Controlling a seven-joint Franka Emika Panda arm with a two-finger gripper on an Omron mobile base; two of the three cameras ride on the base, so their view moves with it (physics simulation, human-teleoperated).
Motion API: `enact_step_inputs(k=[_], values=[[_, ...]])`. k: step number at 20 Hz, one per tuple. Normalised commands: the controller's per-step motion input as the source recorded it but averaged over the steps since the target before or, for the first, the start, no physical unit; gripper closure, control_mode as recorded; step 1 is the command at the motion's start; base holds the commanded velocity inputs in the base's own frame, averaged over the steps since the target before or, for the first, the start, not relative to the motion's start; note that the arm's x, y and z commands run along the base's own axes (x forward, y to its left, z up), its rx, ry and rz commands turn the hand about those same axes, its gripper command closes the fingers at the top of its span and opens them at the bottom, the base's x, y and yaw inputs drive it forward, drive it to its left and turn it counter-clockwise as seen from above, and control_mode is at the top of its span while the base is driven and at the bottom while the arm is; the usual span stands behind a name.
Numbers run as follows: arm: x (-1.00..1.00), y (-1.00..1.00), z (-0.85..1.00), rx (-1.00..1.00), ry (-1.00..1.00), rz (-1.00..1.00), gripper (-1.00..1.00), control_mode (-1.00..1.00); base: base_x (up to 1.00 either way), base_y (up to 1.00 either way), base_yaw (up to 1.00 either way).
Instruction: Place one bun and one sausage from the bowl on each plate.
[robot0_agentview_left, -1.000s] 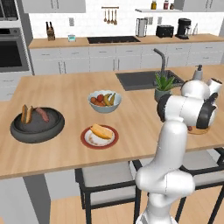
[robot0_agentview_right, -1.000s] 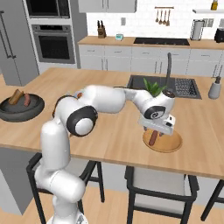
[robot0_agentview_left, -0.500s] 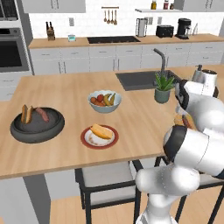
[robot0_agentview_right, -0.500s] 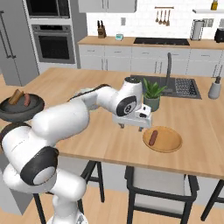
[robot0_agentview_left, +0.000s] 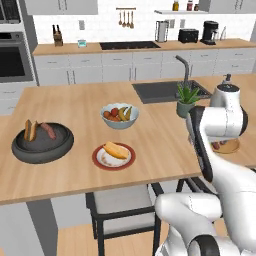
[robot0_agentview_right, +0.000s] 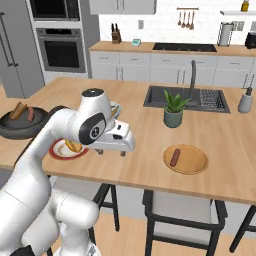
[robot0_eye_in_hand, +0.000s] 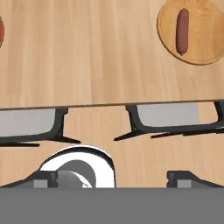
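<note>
The arm is folded in close over the near edge of the counter (robot0_agentview_right: 150, 165), its elbow low and the hand held higher and level, between the two plates. In the right base view the gripper (robot0_agentview_right: 122, 151) points down at the counter just right of the red-rimmed plate (robot0_agentview_right: 59, 152). Its fingers are short dark stubs under the hand, and I cannot tell whether they stand apart or together; nothing shows between them. In the hand view only the tips (robot0_eye_in_hand: 183, 178) rise at the bottom edge, with nothing in them.

The wooden plate (robot0_agentview_right: 186, 159) lies well to the right of the gripper, near the counter's front edge, with one sausage (robot0_agentview_right: 174, 157) on it. In the hand view that plate (robot0_eye_in_hand: 197, 30) sits at the top right, cut by the frame, the sausage (robot0_eye_in_hand: 182, 30) lying lengthwise on it.

The red-rimmed plate (robot0_agentview_left: 113, 156) holds a bun (robot0_agentview_left: 116, 150); in the right base view the arm covers part of it. The dark bowl (robot0_agentview_left: 42, 143) sits far to the left, apart from the gripper, holding a bun (robot0_agentview_left: 31, 130) that leans against the wall and a sausage (robot0_agentview_left: 48, 130) beside it.

In the left base view the forearm hides most of the wooden plate (robot0_agentview_left: 226, 147), and the gripper cannot be made out.
</note>
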Motion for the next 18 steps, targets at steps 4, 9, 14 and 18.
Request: enact_step_inputs(k=[4, 9, 14, 18], values=[[-0.94, 0.74, 0.44, 0.06, 0.00, 0.00, -1.00, -1.00, 0.00, 0.00, 0.00], [0.00, 0.00, 0.00, 0.00, 0.00, 0.00, -1.00, 1.00, -0.43, 0.99, 0.00], [0.00, 0.00, 0.00, 0.00, 0.00, 0.00, -1.00, 1.00, 0.02, 1.00, 0.00], [0.00, 0.00, 0.00, 0.00, 0.00, 0.00, -1.00, 1.00, 0.22, 1.00, 0.00]])
